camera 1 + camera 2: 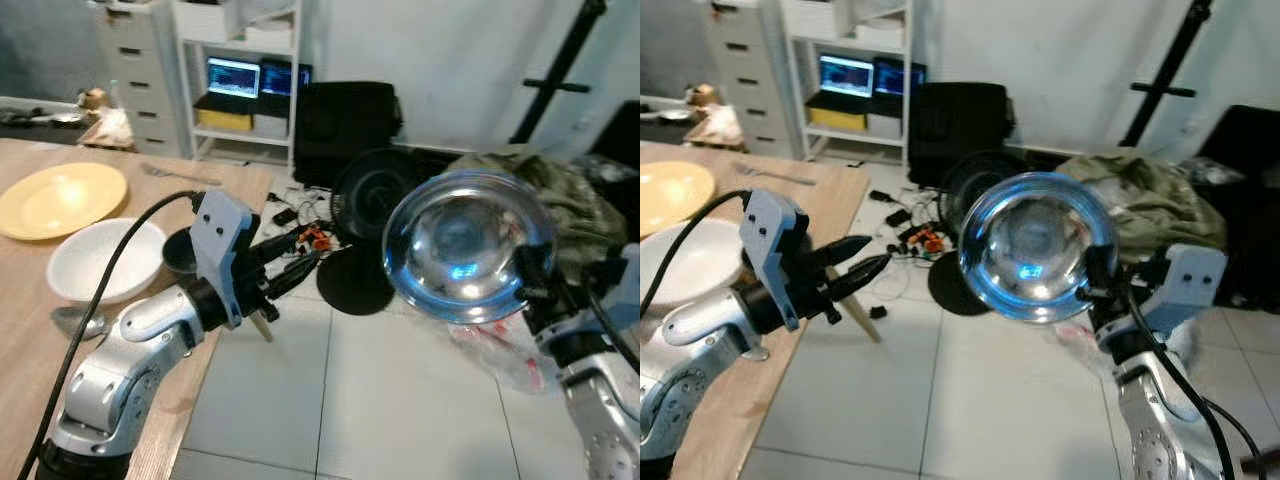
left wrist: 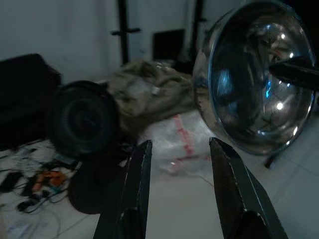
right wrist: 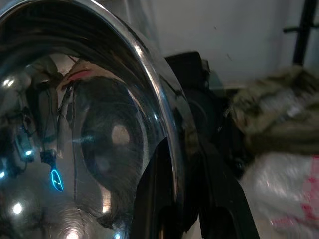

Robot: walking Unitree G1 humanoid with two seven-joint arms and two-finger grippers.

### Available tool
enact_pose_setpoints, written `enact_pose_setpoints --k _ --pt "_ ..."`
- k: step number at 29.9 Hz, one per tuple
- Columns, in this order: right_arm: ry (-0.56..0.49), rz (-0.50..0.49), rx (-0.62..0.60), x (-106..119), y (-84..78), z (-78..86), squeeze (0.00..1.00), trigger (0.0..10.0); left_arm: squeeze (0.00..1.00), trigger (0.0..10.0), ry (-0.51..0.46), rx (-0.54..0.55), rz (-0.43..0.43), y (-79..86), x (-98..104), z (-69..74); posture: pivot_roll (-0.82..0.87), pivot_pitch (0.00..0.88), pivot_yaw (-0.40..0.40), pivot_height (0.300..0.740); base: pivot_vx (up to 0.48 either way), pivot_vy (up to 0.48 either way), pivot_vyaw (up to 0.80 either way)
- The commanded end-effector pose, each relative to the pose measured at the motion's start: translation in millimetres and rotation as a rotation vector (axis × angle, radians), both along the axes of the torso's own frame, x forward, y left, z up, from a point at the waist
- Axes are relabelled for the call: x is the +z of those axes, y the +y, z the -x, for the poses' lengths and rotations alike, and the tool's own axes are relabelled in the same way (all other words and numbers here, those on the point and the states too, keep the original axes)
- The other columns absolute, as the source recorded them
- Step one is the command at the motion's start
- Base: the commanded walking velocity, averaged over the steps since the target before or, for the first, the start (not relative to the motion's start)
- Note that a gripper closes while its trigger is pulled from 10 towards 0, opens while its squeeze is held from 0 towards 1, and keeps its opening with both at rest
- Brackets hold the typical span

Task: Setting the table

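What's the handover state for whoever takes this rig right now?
Right hand: shut on the rim of the shiny steel mixing bowl, held tilted in the air over the tiled floor, off the table.
Left hand: open and holding nothing, past the edge of the wooden table, pointing toward the bowl.
Already on the table: round yellow plate, white ceramic bowl, small dark bowl, metal fork.
Left to do: get the steel bowl onto the table.

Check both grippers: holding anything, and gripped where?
The right gripper holds a shiny metal bowl by its rim, one finger on each side of the edge. The left gripper is open and holds nothing.
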State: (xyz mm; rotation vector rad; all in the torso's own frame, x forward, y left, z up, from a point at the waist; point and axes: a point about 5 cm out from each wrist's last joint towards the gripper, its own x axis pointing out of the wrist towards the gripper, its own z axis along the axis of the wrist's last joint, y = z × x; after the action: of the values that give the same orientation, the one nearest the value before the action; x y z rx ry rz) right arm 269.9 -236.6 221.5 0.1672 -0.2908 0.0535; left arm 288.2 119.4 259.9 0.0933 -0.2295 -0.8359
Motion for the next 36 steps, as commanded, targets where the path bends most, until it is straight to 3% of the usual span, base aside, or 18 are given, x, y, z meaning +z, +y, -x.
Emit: enact_pose_setpoints --k 1,8,15,21,27,36 --pt "0.026 0.008 -0.009 -6.1 -8.0 5.3 0.0 10.0 0.0 10.0 0.01 -0.03 -0.003 -3.3 -2.7 1.0 0.03 0.142 0.063 0.74 0.0 0.0 -0.78" --pt "0.084 -0.004 0.001 -23.8 -12.9 11.0 0.0 10.0 0.0 10.0 0.041 -0.061 0.002 -7.7 -9.2 -0.2 0.02 0.135 0.07 0.74 0.0 0.0 -0.78" --pt "0.073 -0.084 0.042 -26.8 -13.7 13.6 0.0 10.0 0.0 10.0 0.082 -0.106 0.015 -12.0 -14.4 -1.5 0.01 0.132 0.073 0.74 0.0 0.0 -0.78" --pt "0.078 -0.081 0.004 -28.8 -19.4 14.3 0.0 10.0 0.0 10.0 0.079 -0.112 0.006 -15.4 -14.7 -3.4 0.01 0.133 0.075 0.74 0.0 0.0 -0.78" --pt "0.086 -0.082 -0.023 -31.9 -20.9 14.2 0.0 10.0 0.0 10.0 0.075 -0.093 -0.021 -17.9 -18.6 -7.6 0.01 0.136 0.076 0.74 0.0 0.0 -0.78" --pt "0.099 -0.092 -0.024 -35.9 -17.8 13.6 0.0 10.0 0.0 10.0 0.092 -0.026 0.014 -12.5 -20.4 -12.6 0.01 0.136 0.076 0.74 0.0 0.0 -0.78"
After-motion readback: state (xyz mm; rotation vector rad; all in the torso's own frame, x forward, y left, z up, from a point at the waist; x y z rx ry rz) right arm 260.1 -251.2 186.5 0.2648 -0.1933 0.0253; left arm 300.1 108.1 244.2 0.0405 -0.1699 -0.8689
